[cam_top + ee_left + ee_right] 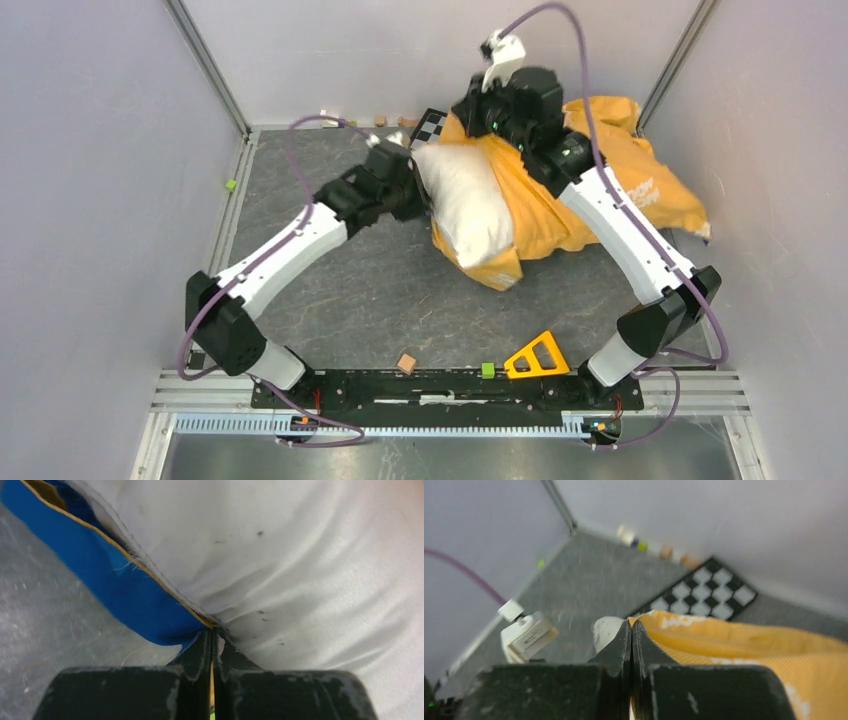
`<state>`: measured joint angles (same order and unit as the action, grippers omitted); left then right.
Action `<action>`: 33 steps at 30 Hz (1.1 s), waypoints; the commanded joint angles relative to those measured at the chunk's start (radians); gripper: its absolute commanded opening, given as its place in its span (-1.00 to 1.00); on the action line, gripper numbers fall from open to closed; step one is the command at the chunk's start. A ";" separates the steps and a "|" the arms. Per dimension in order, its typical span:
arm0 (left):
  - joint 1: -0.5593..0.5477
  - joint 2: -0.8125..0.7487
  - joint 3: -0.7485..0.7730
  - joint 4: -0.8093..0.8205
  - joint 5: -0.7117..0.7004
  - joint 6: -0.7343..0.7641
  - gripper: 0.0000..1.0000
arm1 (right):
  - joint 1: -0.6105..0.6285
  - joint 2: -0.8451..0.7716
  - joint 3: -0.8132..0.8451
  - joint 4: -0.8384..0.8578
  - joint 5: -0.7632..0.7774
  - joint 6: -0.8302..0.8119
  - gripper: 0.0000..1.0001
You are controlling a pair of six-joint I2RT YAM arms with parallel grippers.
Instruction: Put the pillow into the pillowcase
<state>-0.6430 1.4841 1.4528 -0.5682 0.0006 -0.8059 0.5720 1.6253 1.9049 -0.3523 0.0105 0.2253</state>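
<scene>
Overhead view: the pillow is held above the counter with its long axis running from 11 o'clock to 5 o'clock. Its 3 o'clock flank is wrapped by the pillowcase, whose orange bulk spreads away toward 3 o'clock; the 9 o'clock flank is bare. My left fingers are pressed together on the pillow's seam at that bare flank, the white fabric puckering toward their tips. A blue cloth with an orange-yellow edge touches the same seam, and I cannot tell whether it is caught in the pinch as well. My right fingers are closed on the pillowcase's rim at the pillow's far, 12 o'clock end, with orange fabric trailing from the tips toward 3 o'clock in the wrist view. The case's pocket lies at 3 o'clock from my left fingers, across the pillow's short axis. I judge the coming move to be a release of the pillow and case, my left fingers opening first and my right just after.
</scene>
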 commanded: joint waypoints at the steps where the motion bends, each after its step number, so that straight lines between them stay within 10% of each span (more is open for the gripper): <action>1: -0.070 0.032 -0.093 0.105 0.035 0.033 -0.95 | 0.013 -0.134 -0.283 0.085 -0.159 0.090 -1.00; 12: 0.059 -0.258 -0.406 -0.081 -0.100 0.128 -0.86 | 0.020 -0.358 -0.801 0.124 -0.083 0.072 -0.99; 20: 0.162 -0.371 -0.565 -0.065 -0.073 0.104 0.07 | 0.156 -0.331 -0.653 0.028 0.017 -0.030 -1.00; 33: 0.353 -0.356 -0.668 0.087 0.077 0.043 0.18 | 0.408 -0.009 -0.344 -0.090 0.222 -0.169 -0.57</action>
<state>-0.3252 1.1046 0.8059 -0.5827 -0.0071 -0.7238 0.9474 1.5078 1.4483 -0.3840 0.1040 0.1230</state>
